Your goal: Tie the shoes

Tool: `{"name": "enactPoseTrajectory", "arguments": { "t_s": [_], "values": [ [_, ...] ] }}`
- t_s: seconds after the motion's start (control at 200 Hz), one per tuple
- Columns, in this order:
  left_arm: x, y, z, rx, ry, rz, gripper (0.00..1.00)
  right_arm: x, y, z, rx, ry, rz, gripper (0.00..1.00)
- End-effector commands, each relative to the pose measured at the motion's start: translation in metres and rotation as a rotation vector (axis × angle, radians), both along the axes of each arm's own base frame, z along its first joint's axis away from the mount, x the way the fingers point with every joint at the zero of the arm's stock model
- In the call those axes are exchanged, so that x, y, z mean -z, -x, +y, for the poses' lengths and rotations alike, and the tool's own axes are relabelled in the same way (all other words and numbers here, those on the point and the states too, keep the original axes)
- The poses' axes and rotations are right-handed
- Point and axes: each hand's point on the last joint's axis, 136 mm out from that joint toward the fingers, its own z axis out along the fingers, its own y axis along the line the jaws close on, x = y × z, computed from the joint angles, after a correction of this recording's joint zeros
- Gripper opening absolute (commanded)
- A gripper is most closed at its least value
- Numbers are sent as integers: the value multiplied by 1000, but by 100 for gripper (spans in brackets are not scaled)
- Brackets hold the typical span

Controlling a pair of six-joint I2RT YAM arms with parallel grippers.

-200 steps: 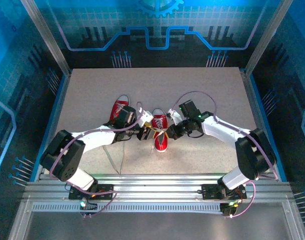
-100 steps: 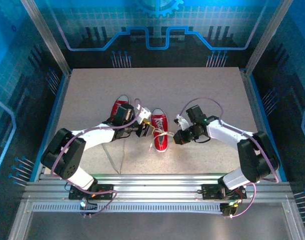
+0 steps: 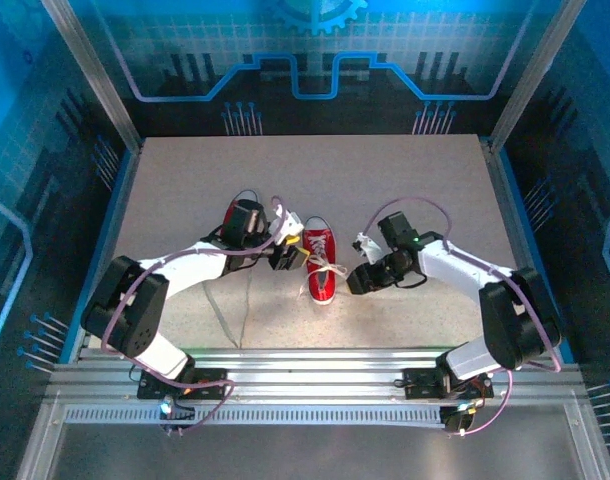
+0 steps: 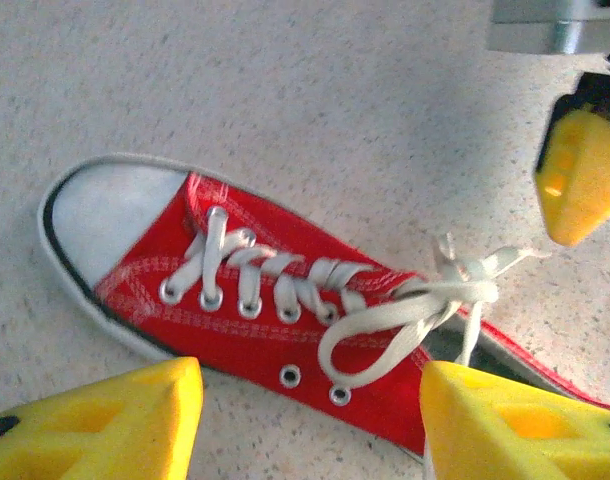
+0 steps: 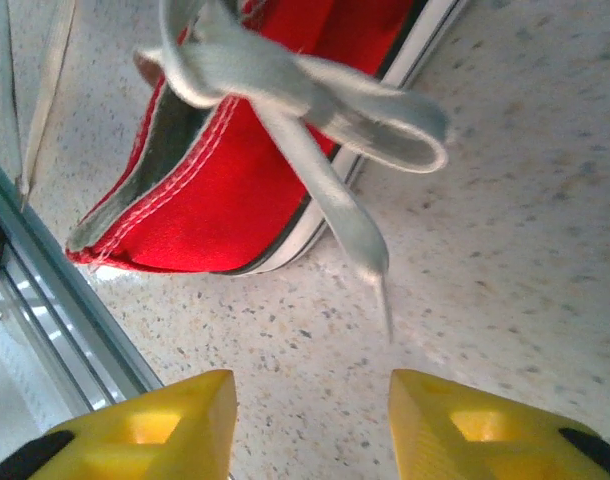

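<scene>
speckled tabletop, shoe w/ looped laces

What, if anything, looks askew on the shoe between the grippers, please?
The bow on that shoe looks lopsided: one loop droops long over the side, the other looks far smaller. Nothing looks damaged.

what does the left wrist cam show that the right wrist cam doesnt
Left wrist view: the white toe cap and the laces crossing through the eyelets.
Right wrist view: the heel opening, a loose lace end trailing past the sole, and a metal rail beside the table.
Shared: the red sneaker, its lace bow, the speckled table, and each camera's own gripper standing open and holding nothing: left gripper, right gripper.
</scene>
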Motion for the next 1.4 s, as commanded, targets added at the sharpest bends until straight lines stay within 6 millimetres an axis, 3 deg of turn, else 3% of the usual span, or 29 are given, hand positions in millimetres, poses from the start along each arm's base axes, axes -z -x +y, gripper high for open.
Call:
{"name": "enactPoseTrajectory", "arguments": {
  "t_s": [0.0,0.1,0.225,0.525,0.986,1.106,1.191,1.316,1.396],
  "values": [
    [-21,11,-5,234,-84,-151,63,-23,-19,-19,2,24,-110,49],
    [-9,20,4,368,-200,-233,67,-35,-45,-23,-35,61,-261,52],
    [7,25,8,463,-263,-254,67,-24,-59,-19,-166,118,-374,53],
    [19,7,-9,508,-255,-369,68,10,-70,3,-471,174,-557,56],
    [44,14,-27,597,-288,-365,64,50,-72,28,-646,183,-493,53],
    [47,14,-31,610,-292,-367,60,51,-75,28,-657,199,-498,42],
    [50,14,-32,618,-305,-364,54,50,-74,27,-661,206,-504,27],
    [51,14,-30,615,-320,-364,34,41,-73,25,-657,218,-551,2],
    [51,14,-27,614,-340,-360,20,35,-72,23,-655,229,-581,0]
  ]
}}
